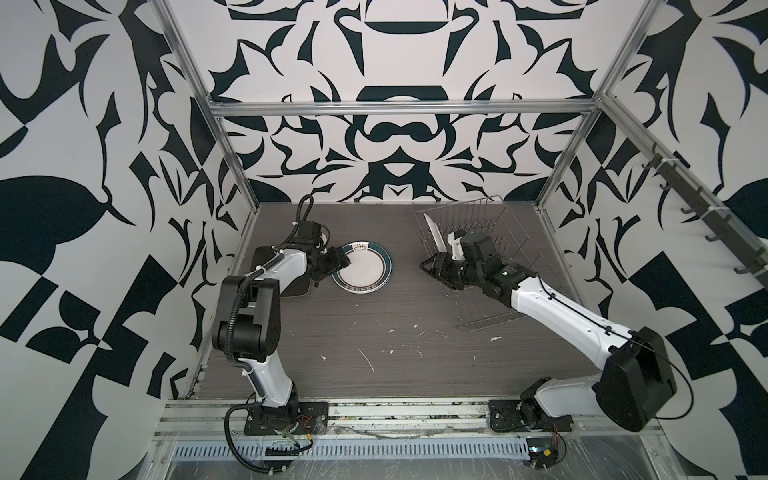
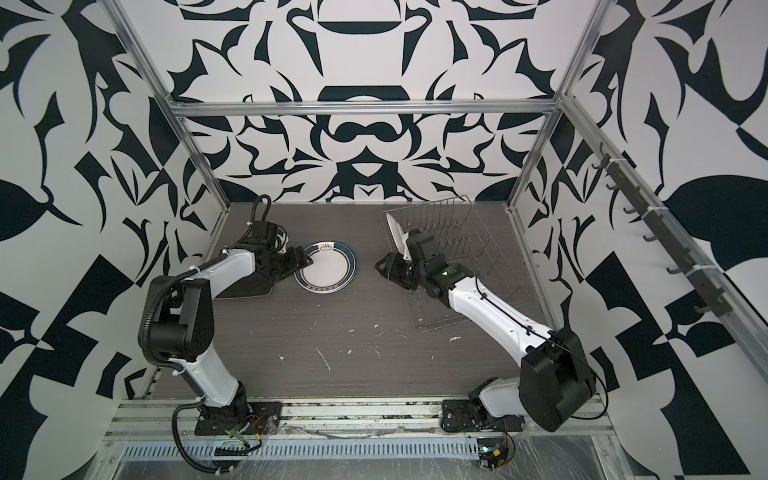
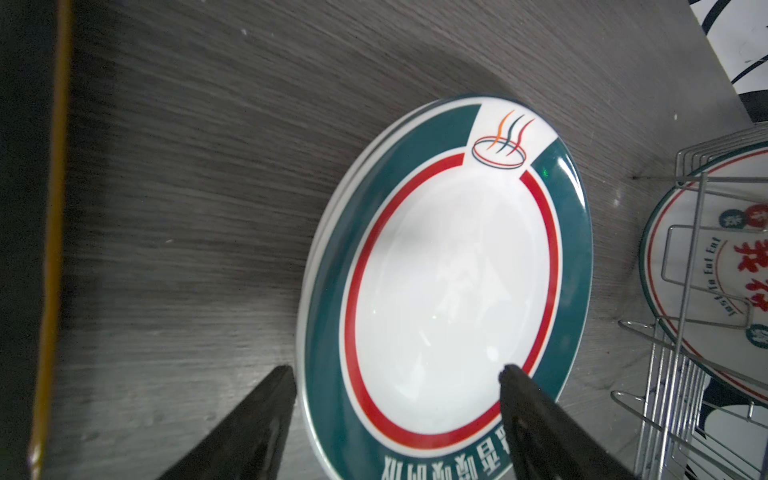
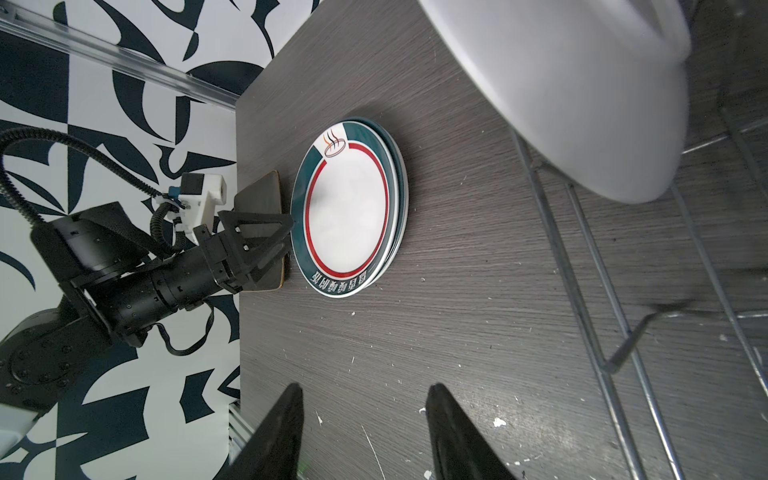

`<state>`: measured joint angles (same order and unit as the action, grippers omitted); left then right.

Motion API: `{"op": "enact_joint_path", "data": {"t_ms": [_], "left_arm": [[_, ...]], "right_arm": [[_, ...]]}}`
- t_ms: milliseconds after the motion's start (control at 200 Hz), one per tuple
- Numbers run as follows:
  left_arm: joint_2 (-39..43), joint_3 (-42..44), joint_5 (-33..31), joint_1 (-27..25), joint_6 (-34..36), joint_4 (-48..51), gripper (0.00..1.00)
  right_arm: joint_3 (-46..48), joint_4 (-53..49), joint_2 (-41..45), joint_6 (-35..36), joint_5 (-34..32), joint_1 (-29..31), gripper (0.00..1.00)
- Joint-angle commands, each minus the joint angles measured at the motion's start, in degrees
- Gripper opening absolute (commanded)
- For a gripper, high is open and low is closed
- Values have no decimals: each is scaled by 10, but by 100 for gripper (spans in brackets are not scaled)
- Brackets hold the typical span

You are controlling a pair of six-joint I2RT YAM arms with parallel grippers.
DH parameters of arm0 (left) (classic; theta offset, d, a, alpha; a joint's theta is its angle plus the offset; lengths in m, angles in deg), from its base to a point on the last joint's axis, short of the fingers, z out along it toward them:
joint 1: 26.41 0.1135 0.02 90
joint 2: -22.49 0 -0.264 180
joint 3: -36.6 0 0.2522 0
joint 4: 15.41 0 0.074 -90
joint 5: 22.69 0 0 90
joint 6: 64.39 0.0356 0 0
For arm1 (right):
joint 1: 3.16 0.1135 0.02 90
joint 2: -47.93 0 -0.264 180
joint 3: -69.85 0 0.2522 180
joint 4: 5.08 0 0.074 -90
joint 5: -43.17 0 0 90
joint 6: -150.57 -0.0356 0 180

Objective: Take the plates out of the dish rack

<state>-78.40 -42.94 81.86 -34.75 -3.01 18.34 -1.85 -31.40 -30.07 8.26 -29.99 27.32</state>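
Nearest the left wrist camera, the left gripper point(image 3: 395, 370) stands with jaws wide apart and holding nothing, one finger outside the rim of a stack of teal-rimmed plates point(image 3: 449, 291) and the other over its white centre. The stack lies flat on the grey wood-grain table point(image 1: 374, 332), left of centre, its steam-logo patch turned toward the back wall and its lettering toward the front. Just left of it, partly under the left arm, lies the dark rounded-square plate point(image 1: 297, 286). The dish rack point(image 1: 519, 257) sits on the right, its long axis running from back to front and slanting slightly rightward, taller wire end at the back. One white plate with red characters point(image 3: 706, 270) stands on edge at that back end, leaning. The right gripper point(image 1: 426, 266) hovers just beside the rack's left side, in front of that plate and apart from it, pointing toward the stack, jaws partly apart and empty.
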Motion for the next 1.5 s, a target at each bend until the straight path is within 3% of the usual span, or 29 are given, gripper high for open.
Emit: {"op": "enact_joint_path", "data": {"t_ms": [0,310,525,935,1130,1495], "left_arm": [[25,1,-3,-2,4,6,81],[104,75,-23,-2,-8,-63,82],[146,118,13,-2,-34,-110,83],[164,148,78,-26,-82,-153,84],[161,160,92,-35,-97,-175,84],[183,163,93,-35,-77,-155,84]], "right_arm": [[-20,-2,28,18,-13,0,52],[-112,-126,14,125,-120,-1,52],[-148,-194,-3,169,-193,1,53],[-265,-325,-123,245,-529,100,73],[-323,-329,-189,272,-571,115,74],[-467,-381,-325,306,-640,116,50]]}}
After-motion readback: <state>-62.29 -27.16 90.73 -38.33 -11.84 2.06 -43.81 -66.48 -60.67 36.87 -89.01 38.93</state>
